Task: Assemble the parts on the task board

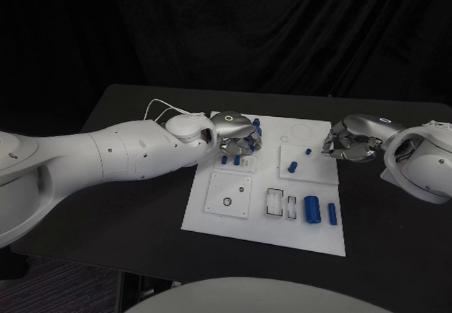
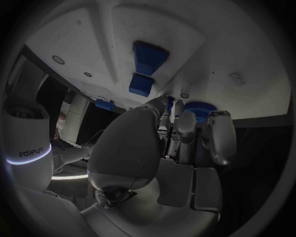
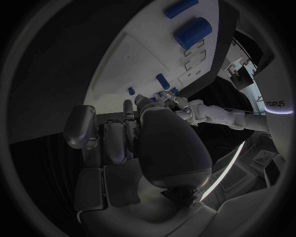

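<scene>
The white task board point(image 1: 245, 228) lies mid-table. My left hand point(image 1: 235, 134) hovers over its far left part, its fingers point(image 2: 185, 126) part open and a round blue part point(image 2: 197, 109) beyond them, also seen in the head view point(image 1: 256, 131). More blue parts point(image 1: 231, 159) stand just below that hand. My right hand point(image 1: 347, 144) sits at the board's far right edge with its fingers point(image 3: 121, 134) curled in and nothing between them. Two long blue parts point(image 1: 313, 209) point(image 1: 332, 213) lie at the near right, and two small ones point(image 1: 294, 166) point(image 1: 309, 151) stand on the right-hand plate.
The board has raised square plates point(image 1: 229, 195) and slotted recesses point(image 1: 274, 203) near its front. The black table point(image 1: 134, 215) reaches past the board on all sides. The board point(image 3: 142, 54) and its blue parts point(image 3: 194, 30) also appear beyond my right hand.
</scene>
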